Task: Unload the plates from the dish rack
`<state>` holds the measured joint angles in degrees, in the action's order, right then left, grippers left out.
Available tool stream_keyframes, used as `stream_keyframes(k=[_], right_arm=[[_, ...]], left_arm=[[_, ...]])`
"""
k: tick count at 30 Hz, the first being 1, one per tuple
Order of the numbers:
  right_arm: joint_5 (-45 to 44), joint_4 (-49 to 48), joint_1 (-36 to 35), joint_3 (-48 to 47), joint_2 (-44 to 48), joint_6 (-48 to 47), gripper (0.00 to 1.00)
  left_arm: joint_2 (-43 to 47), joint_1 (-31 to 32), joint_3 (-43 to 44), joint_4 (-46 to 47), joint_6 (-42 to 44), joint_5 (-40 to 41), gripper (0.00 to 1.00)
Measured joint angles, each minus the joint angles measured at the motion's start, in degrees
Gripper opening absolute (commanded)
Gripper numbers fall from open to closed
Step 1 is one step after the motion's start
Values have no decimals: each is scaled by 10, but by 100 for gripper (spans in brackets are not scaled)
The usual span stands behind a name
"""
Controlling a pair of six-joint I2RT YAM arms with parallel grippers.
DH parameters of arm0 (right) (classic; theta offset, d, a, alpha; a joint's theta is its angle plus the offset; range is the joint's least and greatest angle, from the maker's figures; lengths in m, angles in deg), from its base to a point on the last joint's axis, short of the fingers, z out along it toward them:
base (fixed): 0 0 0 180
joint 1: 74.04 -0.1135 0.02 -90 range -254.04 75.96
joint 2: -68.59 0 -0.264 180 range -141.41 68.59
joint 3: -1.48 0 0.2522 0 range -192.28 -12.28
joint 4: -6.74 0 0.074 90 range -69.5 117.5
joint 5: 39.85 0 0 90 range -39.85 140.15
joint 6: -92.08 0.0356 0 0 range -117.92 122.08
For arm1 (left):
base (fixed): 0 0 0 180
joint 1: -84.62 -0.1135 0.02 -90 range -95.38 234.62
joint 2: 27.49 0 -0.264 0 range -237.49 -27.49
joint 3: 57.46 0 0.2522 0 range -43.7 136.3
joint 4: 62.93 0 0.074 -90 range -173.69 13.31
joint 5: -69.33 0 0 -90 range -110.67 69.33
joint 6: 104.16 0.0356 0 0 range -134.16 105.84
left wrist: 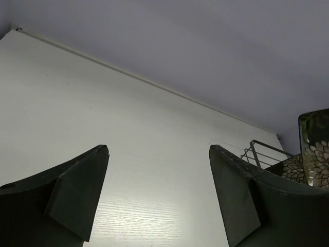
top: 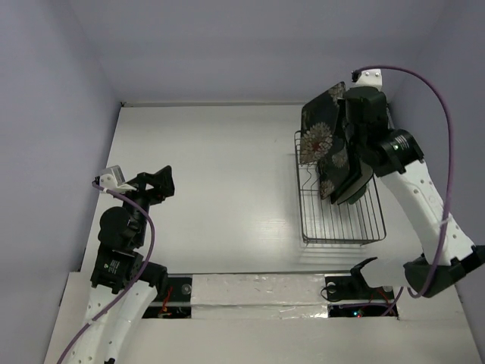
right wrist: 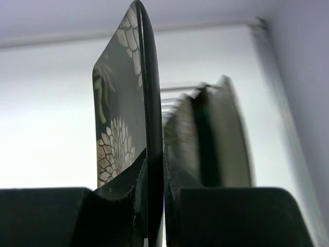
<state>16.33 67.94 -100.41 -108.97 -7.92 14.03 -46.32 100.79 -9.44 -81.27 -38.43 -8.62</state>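
Note:
My right gripper (top: 342,125) is shut on the edge of a black plate with white-red flowers (top: 318,125), holding it upright over the far end of the grey wire dish rack (top: 341,224). In the right wrist view the gripper (right wrist: 155,154) pinches this plate (right wrist: 118,103), which is seen edge-on. A second dark flowered plate (top: 336,168) leans in the rack, partly hidden by the arm, and shows blurred in the right wrist view (right wrist: 218,134). My left gripper (top: 161,182) is open and empty over the left of the table (left wrist: 159,154). Other plates stand in the rack behind the second one.
The rack's near half holds only bare wire prongs. The left wrist view shows the rack's corner (left wrist: 257,150) and a flowered plate (left wrist: 314,149) at far right. Walls close the table at the back and both sides. A taped strip (top: 258,288) runs along the near edge.

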Motion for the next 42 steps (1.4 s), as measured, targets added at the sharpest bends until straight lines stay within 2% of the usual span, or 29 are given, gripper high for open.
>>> stream_keyframes(k=[5,8,14,19,23,31,32,35,36,41,42], right_arm=[[89,-108,-55,43,22,48,0],[144,-194,-91,53,-44,92,0],[227,-327,-139,53,-236,186,0],[261,-364,-153,36,-356,261,0],[276,-380,-153,-31,-455,306,0],[292,-431,-163,-96,-557,385,1],[293,-436,-165,-96,-562,396,3],[297,-449,-172,-89,-573,423,18],[298,-456,-173,-83,-574,433,29],[317,-496,-176,-73,-574,464,53],[322,-501,-176,-73,-574,466,64]], left_arm=[[0,0,0,0,0,0,77],[0,0,0,0,0,0,77],[0,0,0,0,0,0,77],[0,0,0,0,0,0,76],[0,0,0,0,0,0,76],[0,0,0,0,0,0,76],[0,0,0,0,0,0,76],[-1,1,0,0,0,0,76],[-1,3,0,0,0,0,76],[-1,6,0,0,0,0,76],[-1,6,0,0,0,0,76]])
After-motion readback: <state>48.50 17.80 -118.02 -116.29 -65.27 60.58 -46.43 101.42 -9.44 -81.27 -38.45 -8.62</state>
